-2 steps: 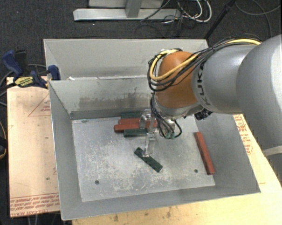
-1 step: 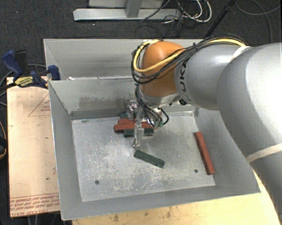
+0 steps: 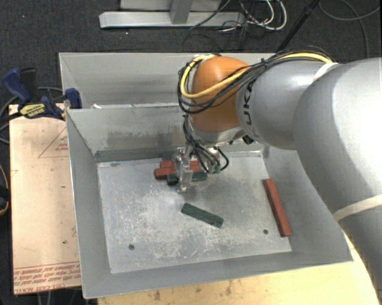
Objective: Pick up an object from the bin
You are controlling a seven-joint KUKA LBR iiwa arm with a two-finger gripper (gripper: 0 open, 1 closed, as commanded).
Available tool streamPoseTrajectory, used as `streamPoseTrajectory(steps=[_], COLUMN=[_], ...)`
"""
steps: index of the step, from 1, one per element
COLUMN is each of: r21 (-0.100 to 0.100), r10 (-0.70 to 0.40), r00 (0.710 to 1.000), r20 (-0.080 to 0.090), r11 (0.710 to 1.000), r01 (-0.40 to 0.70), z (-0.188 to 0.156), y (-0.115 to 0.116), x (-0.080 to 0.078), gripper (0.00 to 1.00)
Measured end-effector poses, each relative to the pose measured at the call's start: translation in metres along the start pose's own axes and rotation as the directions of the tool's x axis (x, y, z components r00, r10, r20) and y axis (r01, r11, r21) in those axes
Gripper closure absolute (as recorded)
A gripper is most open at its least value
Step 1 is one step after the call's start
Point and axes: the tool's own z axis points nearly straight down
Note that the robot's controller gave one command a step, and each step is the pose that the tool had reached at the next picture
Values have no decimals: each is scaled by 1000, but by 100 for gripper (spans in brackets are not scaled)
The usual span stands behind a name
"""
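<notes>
My gripper (image 3: 184, 175) is low over the bin floor near the middle of the back wall. A small red-brown block (image 3: 161, 173) lies right against its left side, with a small dark piece (image 3: 172, 180) touching it; whether either sits inside the gripper I cannot tell, since the gripper's body hides the contact. A dark green flat bar (image 3: 203, 215) lies slanted on the floor a short way in front of the gripper, apart from it.
A long red-brown bar (image 3: 277, 207) lies along the right side of the bin floor, near the right wall. The arm, with its orange cover and cables, reaches in from the right and hangs over the bin's back right part.
</notes>
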Motion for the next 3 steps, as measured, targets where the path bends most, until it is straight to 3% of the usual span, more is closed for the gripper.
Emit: streamPoseTrajectory(steps=[1,2,3], r21=[3,2,5], r10=[-148,-147,-275], r00=[989,989,961], r20=[20,13,23], r11=[989,989,961], r01=[148,147,275], z=[-103,-99,-297], y=[-8,-8,11], x=[9,11,9], gripper=[100,100,100])
